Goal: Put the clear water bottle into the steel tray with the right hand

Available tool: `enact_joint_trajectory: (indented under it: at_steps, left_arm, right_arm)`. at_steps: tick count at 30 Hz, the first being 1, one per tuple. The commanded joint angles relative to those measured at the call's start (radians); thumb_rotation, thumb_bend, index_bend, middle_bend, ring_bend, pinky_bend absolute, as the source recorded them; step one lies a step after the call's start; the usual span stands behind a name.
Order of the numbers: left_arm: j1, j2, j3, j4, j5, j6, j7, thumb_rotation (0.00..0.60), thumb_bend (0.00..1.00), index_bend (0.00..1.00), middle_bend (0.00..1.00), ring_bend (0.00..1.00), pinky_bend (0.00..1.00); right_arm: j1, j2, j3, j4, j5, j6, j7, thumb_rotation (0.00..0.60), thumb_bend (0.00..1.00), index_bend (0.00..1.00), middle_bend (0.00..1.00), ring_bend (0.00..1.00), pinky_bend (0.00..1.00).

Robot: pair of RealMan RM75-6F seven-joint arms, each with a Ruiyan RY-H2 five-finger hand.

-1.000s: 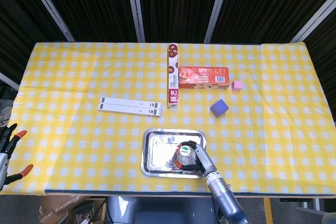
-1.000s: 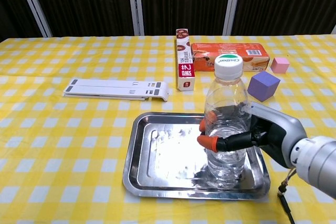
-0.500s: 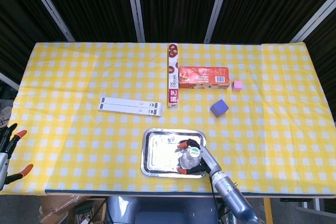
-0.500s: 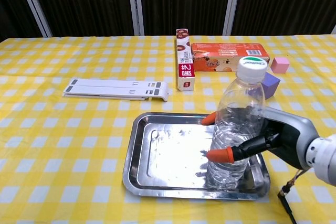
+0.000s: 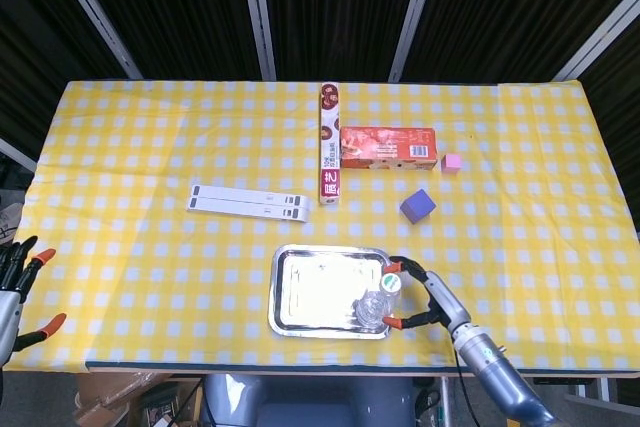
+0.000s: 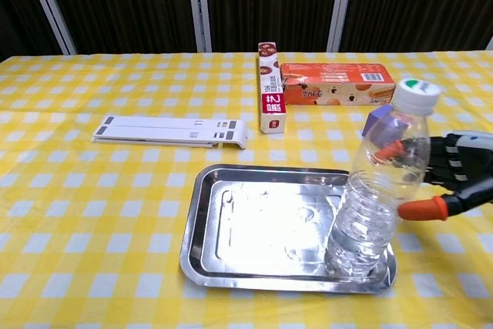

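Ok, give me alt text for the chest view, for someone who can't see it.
A clear water bottle leans to the right with its base in the right end of a steel tray on a yellow checked table, and the right robot hand is open just beside it. Behind are a white flat bar, a red box and a purple cube.

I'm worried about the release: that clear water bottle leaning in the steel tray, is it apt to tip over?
Probably yes. The clear water bottle stands tilted toward the right hand, with its base at the steel tray corner, so it may topple over the rim. It looks nearly empty, hence likely light and easily knocked. Its round body would probably roll if it fell.
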Motion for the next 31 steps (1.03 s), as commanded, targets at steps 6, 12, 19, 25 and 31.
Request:
enact_joint_trajectory:
  at_steps: [6, 12, 19, 25, 31]
  left_arm:
    - [0.003, -0.005, 0.001, -0.004, 0.001, 0.005, 0.014, 0.600, 0.22, 0.14, 0.00, 0.00, 0.00]
    - [0.006, -0.004, 0.001, -0.004, 0.002, 0.012, 0.010, 0.600, 0.22, 0.14, 0.00, 0.00, 0.00]
    - [0.008, 0.005, -0.001, 0.002, -0.004, 0.013, -0.019, 0.600, 0.22, 0.14, 0.00, 0.00, 0.00]
    - [0.005, 0.007, -0.005, 0.006, -0.013, 0.008, -0.029, 0.600, 0.22, 0.14, 0.00, 0.00, 0.00]
    - [0.004, 0.010, -0.008, 0.008, -0.015, 0.008, -0.039, 0.600, 0.22, 0.14, 0.00, 0.00, 0.00]
  right_arm:
    - [-0.042, 0.229, -0.126, 0.076, -0.331, 0.031, 0.262, 0.600, 0.11, 0.29, 0.11, 0.00, 0.00]
    - [-0.130, 0.208, -0.111, 0.158, -0.333, 0.250, -0.008, 0.600, 0.11, 0.25, 0.11, 0.00, 0.00]
    - [-0.248, -0.008, -0.045, 0.342, -0.290, 0.565, -0.665, 0.600, 0.11, 0.21, 0.09, 0.00, 0.00]
    - [-0.276, -0.070, -0.025, 0.426, -0.255, 0.643, -0.801, 0.600, 0.11, 0.21, 0.07, 0.00, 0.00]
    - [-0.290, -0.052, -0.028, 0.398, -0.218, 0.644, -0.819, 0.600, 0.11, 0.21, 0.07, 0.00, 0.00]
